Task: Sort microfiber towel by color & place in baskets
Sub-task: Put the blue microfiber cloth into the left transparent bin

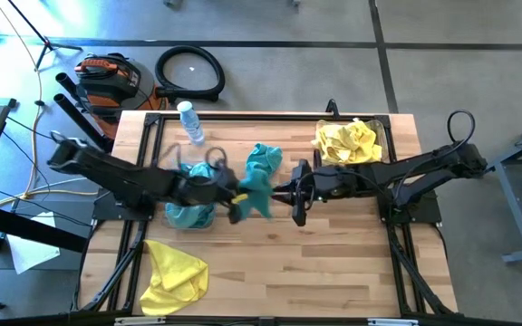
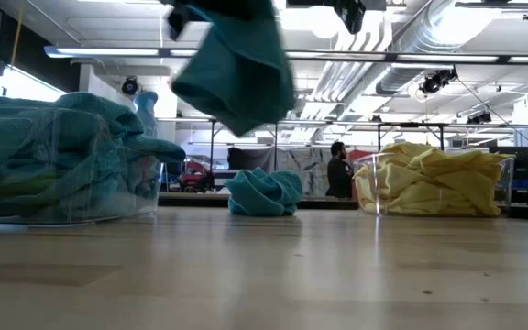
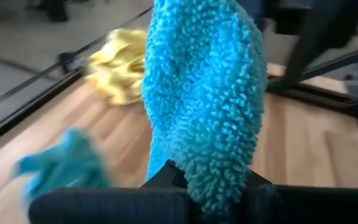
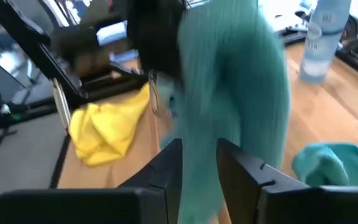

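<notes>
A teal microfiber towel point(image 1: 259, 188) hangs in the air over the table's middle, between my left gripper point(image 1: 234, 206) and my right gripper point(image 1: 286, 193), and only the left is shut on it. In the low view the towel point(image 2: 236, 64) is clear of the table. A second teal towel point(image 1: 263, 158) lies bunched on the table behind it. A yellow towel point(image 1: 175, 276) lies at the near left corner. The left basket point(image 1: 188, 215) holds teal towels. The right basket point(image 1: 347, 140) holds yellow ones. My left gripper pinches the teal towel between its two fingers at a bunched fold point(image 3: 219, 177), coming level from the table's left. The towel is lifted clear and hangs below the fingers. My right gripper point(image 4: 199, 168) is letting go of the same towel point(image 4: 229, 99) with its two opening fingers, coming level from the table's right. Blur hides which part it held.
A clear water bottle point(image 1: 190, 122) stands at the far left of the table, behind the left basket. Bare wood lies open along the near middle and right. Cables, a hose and a tool case lie on the floor beyond the far edge.
</notes>
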